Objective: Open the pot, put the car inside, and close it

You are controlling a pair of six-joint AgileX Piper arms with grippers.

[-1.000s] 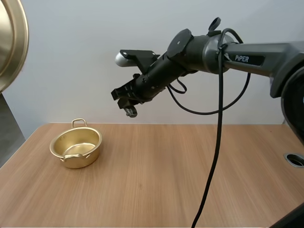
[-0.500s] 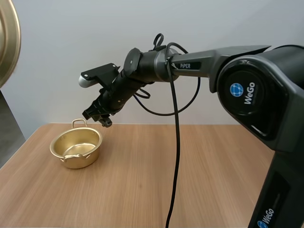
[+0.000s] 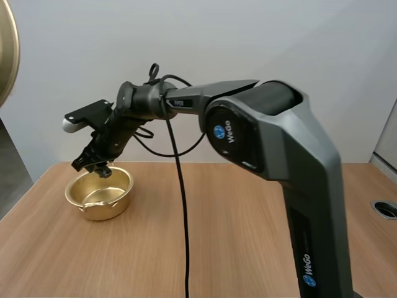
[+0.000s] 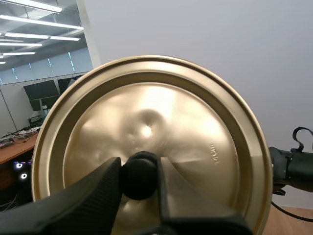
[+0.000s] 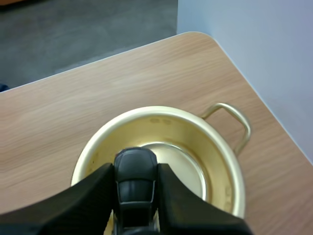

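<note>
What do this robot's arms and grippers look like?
The right arm is thick, rounded and dark grey to black, with a round blue WeGo badge and white WeGo lettering lower down. The right gripper and left gripper each have two blunt black fingers.

The right arm (image 3: 291, 161) is a chunky dark grey shell, smooth with rounded edges, and it slims down to a black tube further out. The big joint has a round blue badge (image 3: 219, 131) with white "WeGo" lettering beside it, and the same branding shows up again lower down. The right claw (image 5: 135, 171) has two broad matte black fingers. The left claw (image 4: 138, 166) looks identical, same wedgey black fingers.
</note>
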